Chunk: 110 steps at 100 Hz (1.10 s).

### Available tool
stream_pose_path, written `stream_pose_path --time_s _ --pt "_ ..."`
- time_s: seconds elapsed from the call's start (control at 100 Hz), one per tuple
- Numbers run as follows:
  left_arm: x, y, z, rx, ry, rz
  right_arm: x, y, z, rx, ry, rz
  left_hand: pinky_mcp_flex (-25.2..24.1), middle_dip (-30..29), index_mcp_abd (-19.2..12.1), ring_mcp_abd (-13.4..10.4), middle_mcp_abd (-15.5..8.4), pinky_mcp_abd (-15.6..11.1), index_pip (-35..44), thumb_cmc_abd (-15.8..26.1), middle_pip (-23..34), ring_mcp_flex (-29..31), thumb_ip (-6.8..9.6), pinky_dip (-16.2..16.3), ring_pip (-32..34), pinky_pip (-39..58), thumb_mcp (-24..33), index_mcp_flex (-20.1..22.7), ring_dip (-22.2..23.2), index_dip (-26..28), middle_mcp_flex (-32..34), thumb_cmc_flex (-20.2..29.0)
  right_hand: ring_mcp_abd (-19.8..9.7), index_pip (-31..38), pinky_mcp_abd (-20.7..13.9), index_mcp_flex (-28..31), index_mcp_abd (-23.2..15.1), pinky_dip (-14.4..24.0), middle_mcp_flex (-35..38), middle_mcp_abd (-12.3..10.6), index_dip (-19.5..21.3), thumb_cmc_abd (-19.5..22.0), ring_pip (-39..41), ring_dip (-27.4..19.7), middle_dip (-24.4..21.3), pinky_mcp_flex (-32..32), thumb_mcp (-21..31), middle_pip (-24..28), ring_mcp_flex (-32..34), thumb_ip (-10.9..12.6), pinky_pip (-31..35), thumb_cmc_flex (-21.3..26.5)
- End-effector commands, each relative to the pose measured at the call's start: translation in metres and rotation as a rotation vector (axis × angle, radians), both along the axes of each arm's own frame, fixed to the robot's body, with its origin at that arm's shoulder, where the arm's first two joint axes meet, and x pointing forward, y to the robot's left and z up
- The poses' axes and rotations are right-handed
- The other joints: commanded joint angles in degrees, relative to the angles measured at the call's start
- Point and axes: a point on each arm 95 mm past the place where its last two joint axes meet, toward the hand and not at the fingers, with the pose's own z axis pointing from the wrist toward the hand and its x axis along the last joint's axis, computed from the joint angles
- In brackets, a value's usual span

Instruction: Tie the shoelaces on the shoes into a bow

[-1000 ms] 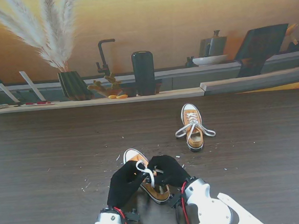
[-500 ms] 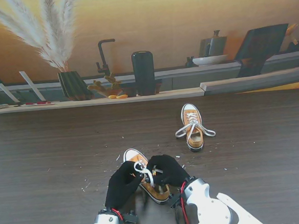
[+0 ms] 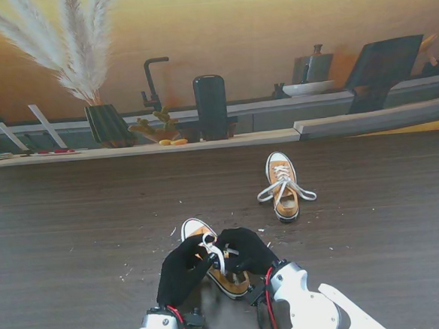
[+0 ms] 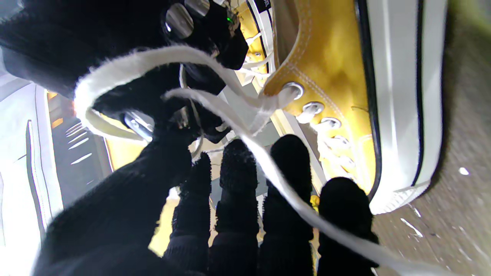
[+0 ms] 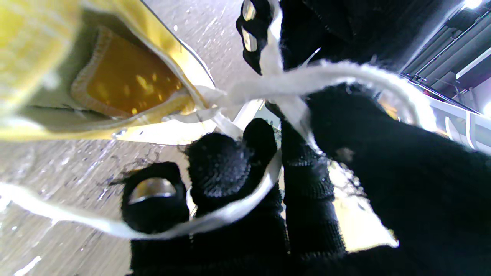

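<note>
Since a second ago, both hands have stayed in place over the near shoe (image 3: 211, 254), the lace loop (image 3: 209, 243) still between them. On the stand view, the left hand (image 3: 183, 269) and right hand (image 3: 244, 251) pinch the white lace; the second shoe (image 3: 283, 186) lies farther away, rightward. Left wrist view: lace (image 4: 245, 134) crosses curled fingers (image 4: 291, 168). Right wrist view: fingers (image 5: 222, 168) grip lace (image 5: 307, 82).

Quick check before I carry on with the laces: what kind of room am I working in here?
It looks like a staged test bench rather than a real room: a dark wood-grain table set against what seems to be a printed kitchen backdrop, with a black tap and a vase of pampas grass on a counter.
</note>
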Motion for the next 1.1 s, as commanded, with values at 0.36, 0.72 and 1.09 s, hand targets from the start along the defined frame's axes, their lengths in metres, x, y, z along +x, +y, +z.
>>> stream_pose_path --time_s 0.36,0.72,1.09 --pt "0.0 -0.005 0.002 -0.01 0.016 -0.004 -0.002 0.002 0.0 0.002 0.003 0.018 1.18 0.32 -5.2 -0.83 -0.71 0.94 15.99 1.79 1.64 1.88 -1.76 0.59 0.13 0.95 -7.84 4.85 1.49 6.95 2.77 8.44 -0.42 0.74 -0.1 1.83 -6.19 -0.25 1.59 -0.05 1.45 0.38 0.25 -0.07 0.11 0.13 3.45 -0.16 1.49 2.6 1.62 1.34" --pt "-0.001 0.002 0.003 -0.008 0.039 -0.004 -0.001 0.002 0.001 0.003 0.0 0.013 0.33 2.59 -1.17 -0.67 -0.47 1.01 25.98 3.12 6.08 -0.08 0.56 1.14 0.09 0.54 2.2 -5.74 1.78 21.2 -2.84 1.39 -0.44 0.73 -0.02 1.82 -6.19 -0.19 1.54 -0.04 1.47 0.44 0.22 -0.07 0.14 0.12 3.42 -0.19 1.46 2.57 1.61 1.29" --pt "-0.004 0.006 0.002 0.004 0.069 -0.026 -0.001 0.002 0.001 0.003 0.001 0.009 -1.02 1.78 -0.13 -0.28 -0.12 1.16 29.49 6.43 6.48 -2.1 3.53 1.09 -1.0 -0.62 2.33 -9.75 1.84 27.4 -6.01 -0.55 -0.41 0.75 -0.01 1.87 -6.26 -0.15 1.52 -0.11 1.49 0.61 0.22 -0.05 0.11 0.12 3.37 -0.23 1.46 2.57 1.59 1.31"
